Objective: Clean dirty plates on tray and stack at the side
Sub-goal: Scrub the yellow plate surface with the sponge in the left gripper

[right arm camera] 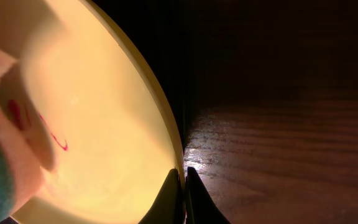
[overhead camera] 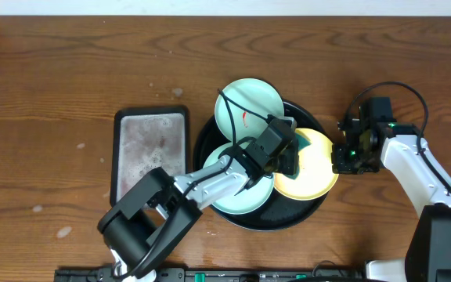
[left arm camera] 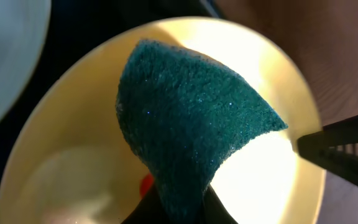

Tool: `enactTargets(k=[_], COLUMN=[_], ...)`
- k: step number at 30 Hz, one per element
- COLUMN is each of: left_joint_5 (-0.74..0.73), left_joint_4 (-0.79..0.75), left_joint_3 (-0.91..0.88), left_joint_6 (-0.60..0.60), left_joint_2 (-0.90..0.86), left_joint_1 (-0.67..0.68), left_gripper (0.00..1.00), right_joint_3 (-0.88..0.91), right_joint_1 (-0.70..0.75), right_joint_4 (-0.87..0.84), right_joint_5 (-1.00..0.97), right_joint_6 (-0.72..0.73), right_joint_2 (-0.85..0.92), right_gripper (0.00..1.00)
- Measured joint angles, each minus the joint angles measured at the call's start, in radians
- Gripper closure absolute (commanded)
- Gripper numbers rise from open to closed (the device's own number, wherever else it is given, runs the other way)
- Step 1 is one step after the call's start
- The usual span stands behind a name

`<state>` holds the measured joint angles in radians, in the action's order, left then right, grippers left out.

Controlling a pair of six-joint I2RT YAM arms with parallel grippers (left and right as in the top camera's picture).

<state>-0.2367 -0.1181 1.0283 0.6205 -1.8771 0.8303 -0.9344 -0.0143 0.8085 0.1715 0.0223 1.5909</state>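
Note:
The yellow plate (overhead camera: 313, 174) lies on the right side of the black tray (overhead camera: 249, 222), with red smears (right arm camera: 14, 112) on it. My left gripper (overhead camera: 286, 150) is shut on a green sponge (left arm camera: 191, 118) and holds it over the yellow plate (left arm camera: 73, 162). My right gripper (overhead camera: 341, 160) is shut on the yellow plate's right rim (right arm camera: 180, 177). Two mint-white plates sit on the tray, one at the back (overhead camera: 247, 106) with a red smear, one at the front left (overhead camera: 237, 200), partly under my left arm.
A small rectangular grey tray (overhead camera: 150, 149) with a dark rim lies left of the black tray. Bare wooden table (right arm camera: 291, 155) lies to the right of the yellow plate.

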Motion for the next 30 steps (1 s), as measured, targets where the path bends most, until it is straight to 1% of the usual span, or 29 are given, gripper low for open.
enactTargets(k=[3, 9, 12, 15, 18, 25, 30], left_joint_5=[0.005, 0.01, 0.011, 0.019, 0.033, 0.077, 0.093], left_joint_4=[-0.027, -0.194, -0.231, -0.217, -0.167, -0.073, -0.016], left_joint_3=[0.0, 0.002, 0.004, 0.005, 0.005, 0.028, 0.029], left_joint_6=[0.0, 0.014, 0.032, 0.042, 0.04, -0.04, -0.076], left_joint_2=[0.003, 0.001, -0.007, -0.035, -0.071, -0.074, -0.049], left_joint_1=[0.003, 0.039, 0.056, 0.055, 0.054, 0.052, 0.008], left_gripper=[0.93, 0.93, 0.93, 0.93, 0.93, 0.93, 0.93], right_joint_3=[0.0, 0.0, 0.0, 0.0, 0.0, 0.0, 0.0], right_joint_1=[0.0, 0.0, 0.0, 0.0, 0.0, 0.0, 0.0], right_joint_4=[0.0, 0.001, 0.002, 0.003, 0.004, 0.006, 0.006], right_joint_5=[0.0, 0.0, 0.0, 0.0, 0.001, 0.0, 0.0], right_joint_6=[0.0, 0.0, 0.0, 0.0, 0.0, 0.0, 0.0], right_joint_2=[0.0, 0.0, 0.0, 0.0, 0.0, 0.003, 0.003], right_gripper=[0.99, 0.99, 0.99, 0.99, 0.99, 0.99, 0.99])
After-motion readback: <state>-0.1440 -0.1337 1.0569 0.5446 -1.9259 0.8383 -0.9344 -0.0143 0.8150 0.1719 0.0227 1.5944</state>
